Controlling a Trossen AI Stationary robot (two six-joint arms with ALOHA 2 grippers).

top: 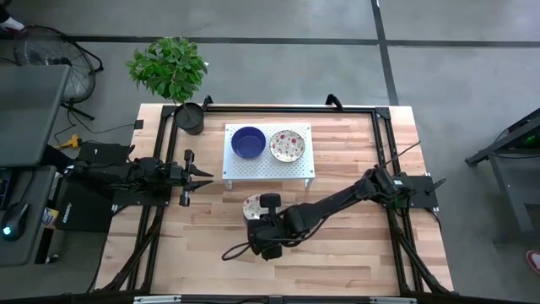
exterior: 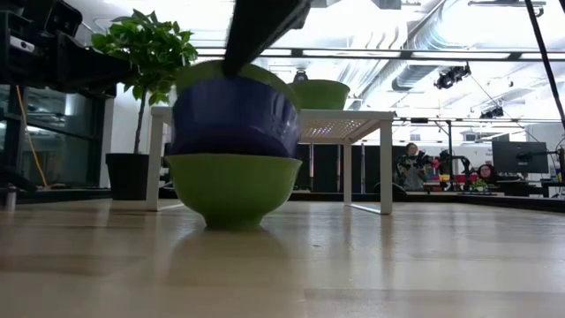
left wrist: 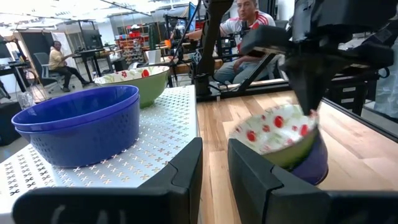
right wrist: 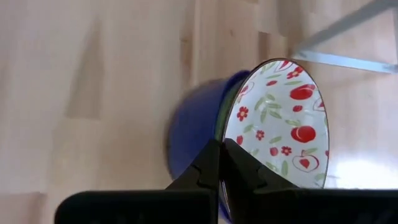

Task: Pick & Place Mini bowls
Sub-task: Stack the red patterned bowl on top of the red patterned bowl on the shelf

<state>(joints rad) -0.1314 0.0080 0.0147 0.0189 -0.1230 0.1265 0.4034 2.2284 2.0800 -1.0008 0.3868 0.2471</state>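
1. Pinching just the rim of the floral bowl point(right wrist: 283, 130), the right hand point(right wrist: 221, 163) is pressed tight; such a thin grip could slip.
2. Blue bowl point(right wrist: 196, 134) right beneath may drag along.
3. Left hand point(top: 196, 176) waits spread, well apart.

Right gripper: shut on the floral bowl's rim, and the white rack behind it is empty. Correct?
Not quite. The right gripper is shut on the floral bowl rim, but the white rack isn't empty: the high view shows a blue bowl and a second floral bowl on it.
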